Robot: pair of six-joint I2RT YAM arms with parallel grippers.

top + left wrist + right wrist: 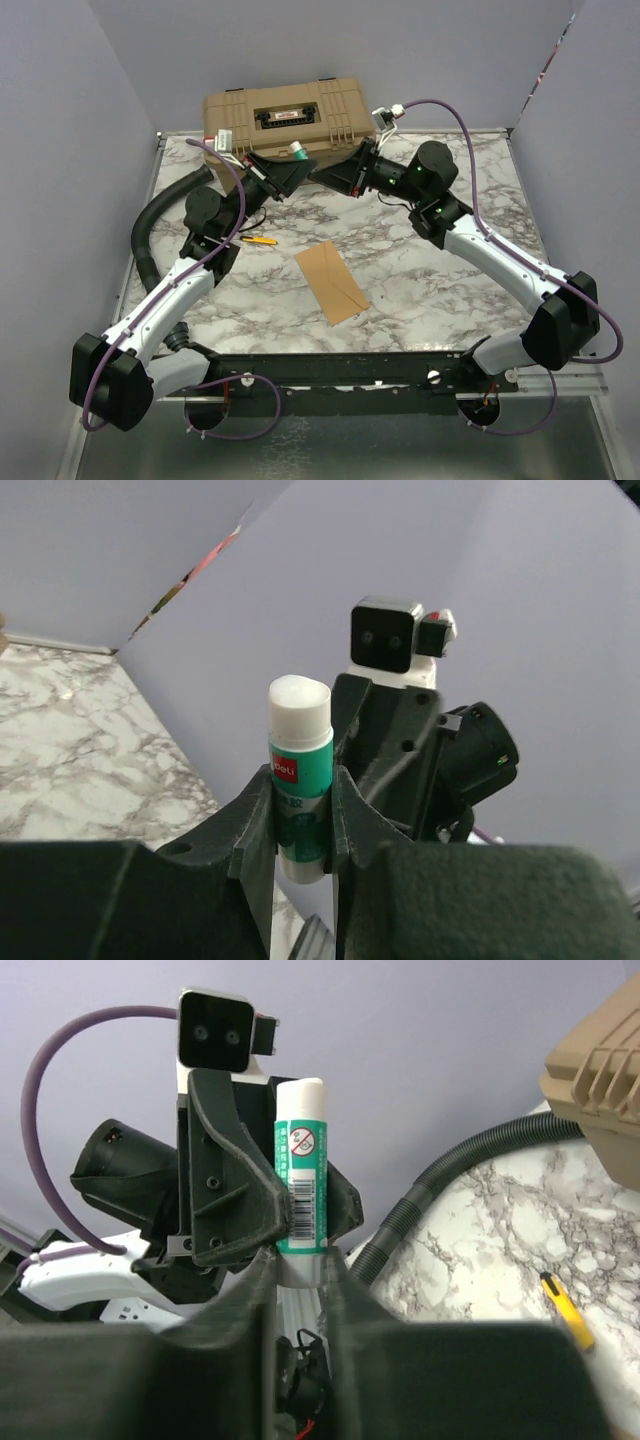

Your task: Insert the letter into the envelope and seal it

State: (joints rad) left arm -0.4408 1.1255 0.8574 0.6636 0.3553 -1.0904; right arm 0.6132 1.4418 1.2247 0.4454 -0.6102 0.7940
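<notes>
The marbled desk [420, 300] filled most of the booth, with a big tan case [285, 115] at its far edge and a black hose [160, 215] curling down the left side. Both arms were lifted and met nose to nose in front of the case.

The envelope [333, 280] lay flat and untouched near the middle of the desk, well below them. I saw no separate letter and couldn't tell whether it was already inside.

Between the arms stood a glue stick [300, 755]. The left fingers [255, 820] pinched its green barrel. The right fingers [250, 1290] were drawn nearly together on its grey end, but opening to let it go.

A small yellow tool [260, 240] lay by the left arm.

The risk, to my eye, was two hands still around so short a stick. If either one pulled or twisted off-axis, the stick could slip free and drop onto the desk.
</notes>
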